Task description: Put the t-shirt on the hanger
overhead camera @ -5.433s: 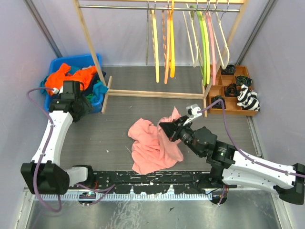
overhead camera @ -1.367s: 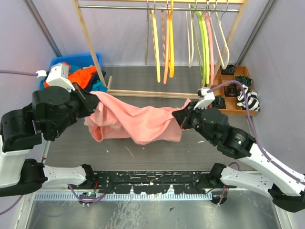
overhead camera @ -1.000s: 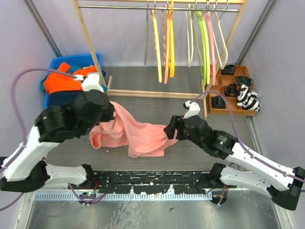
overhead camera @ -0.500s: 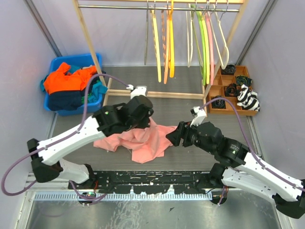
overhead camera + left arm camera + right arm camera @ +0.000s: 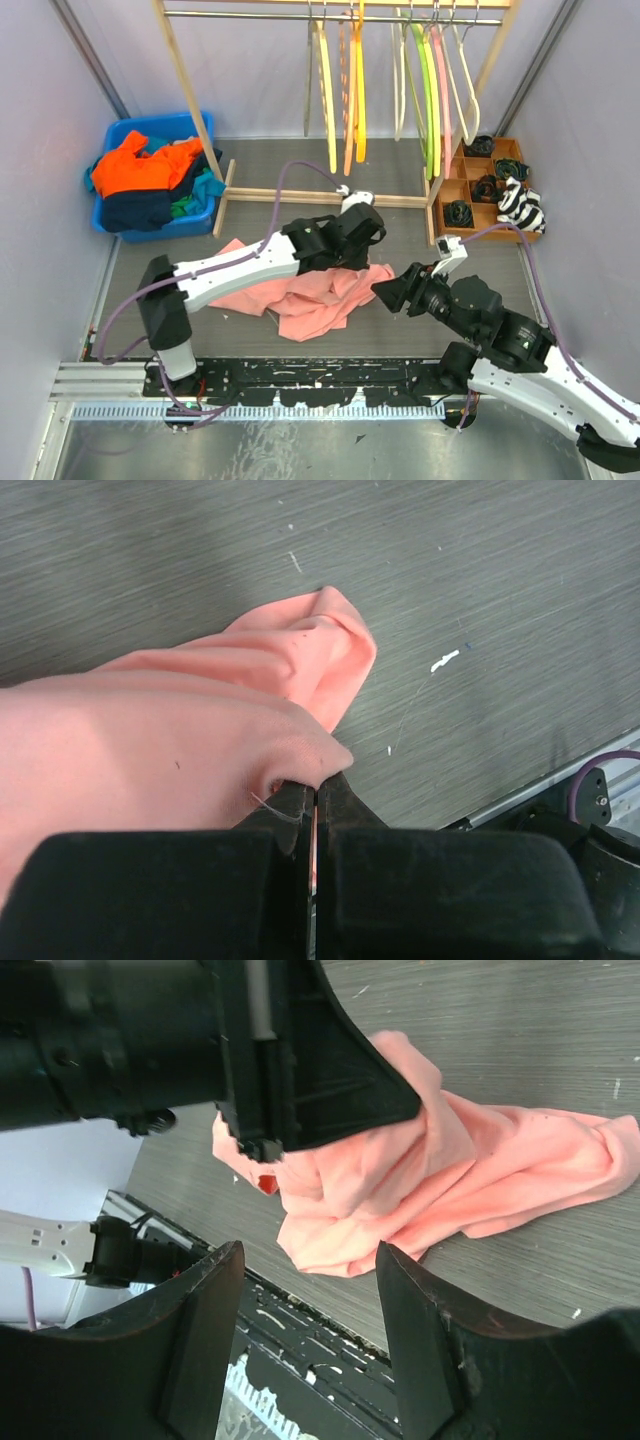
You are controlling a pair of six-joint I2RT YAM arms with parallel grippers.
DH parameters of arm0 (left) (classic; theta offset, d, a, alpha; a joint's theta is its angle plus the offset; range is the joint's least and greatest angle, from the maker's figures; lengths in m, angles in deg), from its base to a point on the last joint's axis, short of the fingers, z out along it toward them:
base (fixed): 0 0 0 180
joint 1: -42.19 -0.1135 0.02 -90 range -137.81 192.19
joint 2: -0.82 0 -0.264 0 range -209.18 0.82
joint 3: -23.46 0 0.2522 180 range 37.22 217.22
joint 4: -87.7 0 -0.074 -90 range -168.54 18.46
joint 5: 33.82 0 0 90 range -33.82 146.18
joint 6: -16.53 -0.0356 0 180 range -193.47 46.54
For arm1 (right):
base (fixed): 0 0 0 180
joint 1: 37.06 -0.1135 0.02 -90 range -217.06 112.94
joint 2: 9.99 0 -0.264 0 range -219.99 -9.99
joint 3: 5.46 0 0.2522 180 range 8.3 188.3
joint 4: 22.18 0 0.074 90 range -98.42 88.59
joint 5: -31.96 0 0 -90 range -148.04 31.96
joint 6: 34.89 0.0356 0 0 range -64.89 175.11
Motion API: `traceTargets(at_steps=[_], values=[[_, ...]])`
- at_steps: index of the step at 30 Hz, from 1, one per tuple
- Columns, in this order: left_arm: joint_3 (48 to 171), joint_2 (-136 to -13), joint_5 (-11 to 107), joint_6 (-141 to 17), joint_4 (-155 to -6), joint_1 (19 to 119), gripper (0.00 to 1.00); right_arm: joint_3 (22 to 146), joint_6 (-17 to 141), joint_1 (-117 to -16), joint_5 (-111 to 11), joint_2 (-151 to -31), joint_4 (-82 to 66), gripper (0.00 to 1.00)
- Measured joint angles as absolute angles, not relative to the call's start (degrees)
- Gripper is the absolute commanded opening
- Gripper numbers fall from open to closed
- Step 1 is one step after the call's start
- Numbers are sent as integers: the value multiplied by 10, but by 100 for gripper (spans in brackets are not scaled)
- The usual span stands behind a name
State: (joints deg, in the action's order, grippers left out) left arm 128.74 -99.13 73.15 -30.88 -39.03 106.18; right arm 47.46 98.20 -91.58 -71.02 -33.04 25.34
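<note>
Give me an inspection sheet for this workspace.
Surface: grey wood-grain table, white specks.
Job's things: salmon-pink cotton t-shirt crumpled on the table; thin cream-white hanger bare on the metal rail.
Clutter: blue plastic bin of orange and navy clothes; wooden compartment tray of small dark items.
Grippers: left gripper shut on the t-shirt; right gripper open, holding nothing.
Cables: purple cables along both arms, no snag seen.
Surroundings: yellow, orange, green, pink hangers on the rail; grey walls.

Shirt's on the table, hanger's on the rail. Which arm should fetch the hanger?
Right, most likely. The right end effector is open and empty, and the pale hanger hangs toward that arm's side. The left end effector is shut on the t-shirt, so it is occupied.
</note>
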Motion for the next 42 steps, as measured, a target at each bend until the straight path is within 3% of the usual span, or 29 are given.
traceTargets(at_steps=[6, 7, 14, 19, 24, 29, 33, 42], values=[[1293, -1054, 707, -319, -447, 1070, 0, 481, 985, -916, -739, -312, 291, 61], [1299, -1067, 702, -322, -457, 1070, 4, 484, 985, -916, -744, -310, 296, 61], [1315, -1101, 689, -342, -494, 1071, 60, 508, 984, -916, -756, -309, 307, 65], [1289, -1057, 703, -353, -501, 1071, 83, 512, 984, -916, -760, -309, 309, 77], [1250, -957, 735, -356, -486, 1071, 99, 512, 984, -916, -765, -309, 320, 100], [1173, -831, 769, -344, -461, 1069, 98, 512, 977, -916, -764, -335, 321, 100], [1090, -751, 769, -321, -433, 1050, 100, 511, 965, -916, -746, -397, 310, 92], [937, -641, 771, -235, -363, 1032, 78, 506, 935, -927, -697, -564, 239, 72]])
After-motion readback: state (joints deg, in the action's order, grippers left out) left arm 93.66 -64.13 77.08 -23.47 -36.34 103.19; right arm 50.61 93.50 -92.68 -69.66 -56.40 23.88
